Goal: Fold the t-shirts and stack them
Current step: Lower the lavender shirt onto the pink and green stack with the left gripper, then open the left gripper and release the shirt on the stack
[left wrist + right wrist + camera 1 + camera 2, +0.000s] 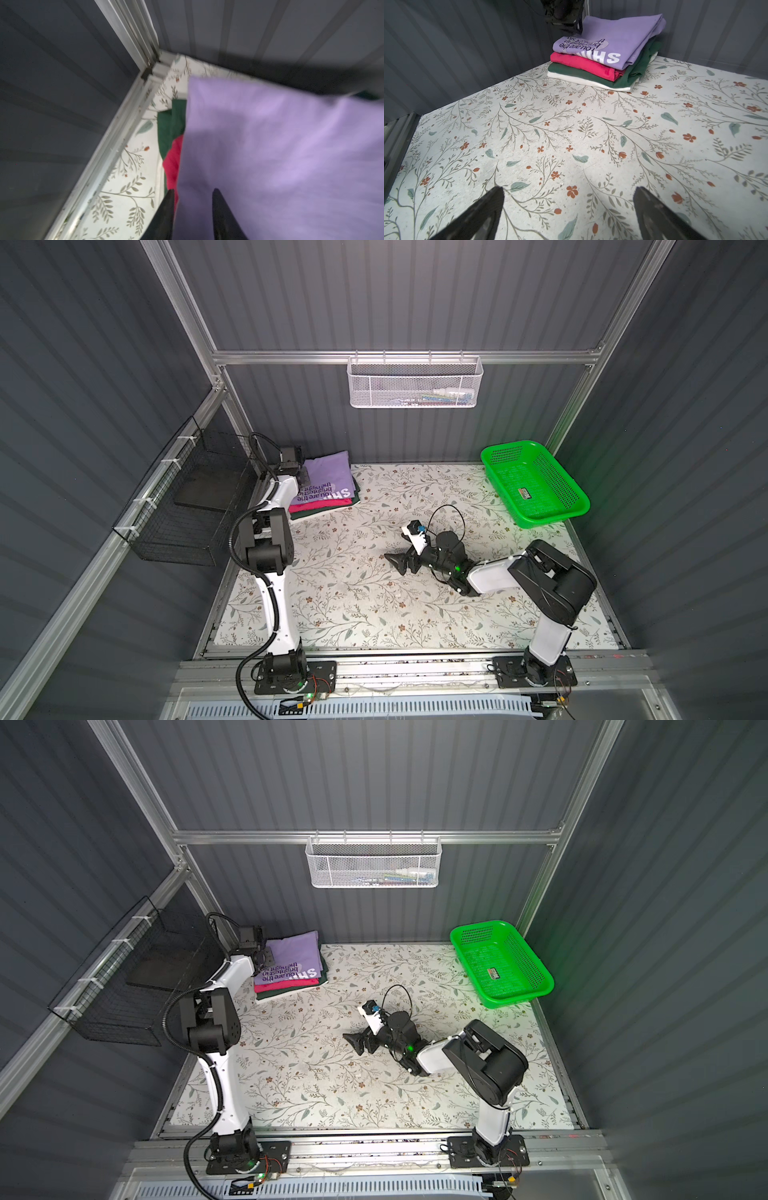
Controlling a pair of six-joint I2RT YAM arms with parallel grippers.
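So, the t-shirts sit folded in one pile at the far left corner of the counter (353, 593), close to the back wall. In the right wrist view the lavender tee (623, 35) lies on top with its lettering showing. Under it come the magenta tee (583, 65), then the dark green tee (591, 76), and a white folded cloth (591, 84) at the very bottom. The layers are a little staggered, so each edge peeks out.

The left pincer (194, 190) points down at the pile's left side. Its jaws stand a little apart, and the edge of the lavender tee runs between them. One finger (220, 207) lies over the lavender cloth and the other is beside it, over the magenta. The view is blurred, so I cannot tell whether it pinches the cloth.

The right pincer (568, 193) is spread wide, low over the bare middle of the counter, aimed toward the pile and well apart from it.

In both top views a bright green basket (552, 519) stands at the far right corner.
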